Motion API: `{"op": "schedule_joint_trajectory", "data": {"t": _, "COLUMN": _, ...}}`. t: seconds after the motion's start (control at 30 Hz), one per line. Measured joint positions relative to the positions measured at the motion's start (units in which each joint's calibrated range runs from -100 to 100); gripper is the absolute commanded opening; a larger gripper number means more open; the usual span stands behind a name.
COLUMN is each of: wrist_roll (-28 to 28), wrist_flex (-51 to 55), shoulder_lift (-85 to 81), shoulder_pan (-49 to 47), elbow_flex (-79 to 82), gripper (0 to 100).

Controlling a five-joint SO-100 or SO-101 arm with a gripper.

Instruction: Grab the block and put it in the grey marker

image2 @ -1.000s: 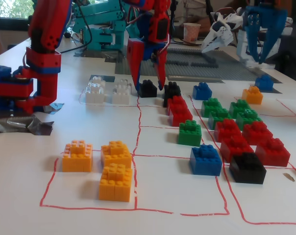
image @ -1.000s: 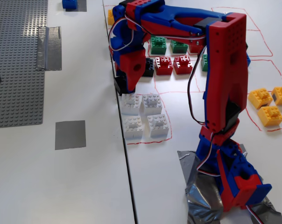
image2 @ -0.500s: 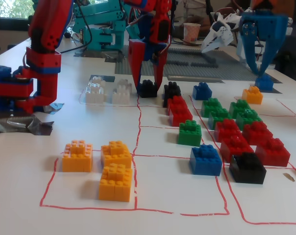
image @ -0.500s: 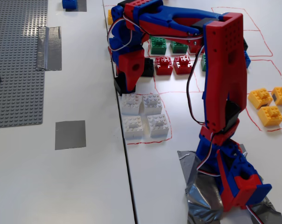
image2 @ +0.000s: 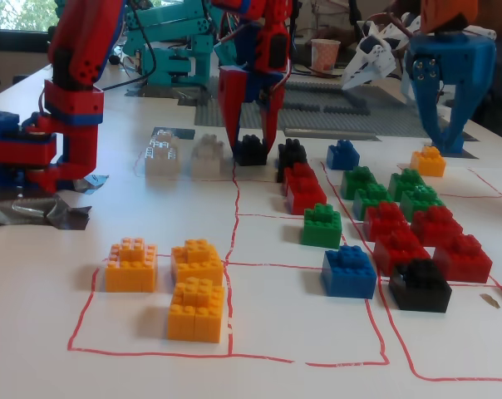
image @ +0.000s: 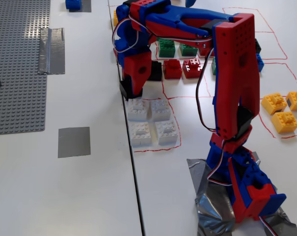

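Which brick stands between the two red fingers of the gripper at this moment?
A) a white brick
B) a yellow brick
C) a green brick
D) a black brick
D: in a fixed view the gripper is lowered with its fingers closed on either side of the black block, while the white bricks stand apart to its left in that view.

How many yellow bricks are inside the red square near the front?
3. In a fixed view, one yellow brick sits on the left, another beside it on the right, and the third in front, nearest the camera. None looks hidden there.
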Motion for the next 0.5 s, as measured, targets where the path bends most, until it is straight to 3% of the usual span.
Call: {"op": "schedule_joint_trajectory", "data": {"t": 0.5, "wrist_roll": 3.81, "wrist_flex": 4.37, "shoulder_lift": 0.00, "shoulder_pan": 0.00, "elbow_flex": -5.54, "gripper": 0}}
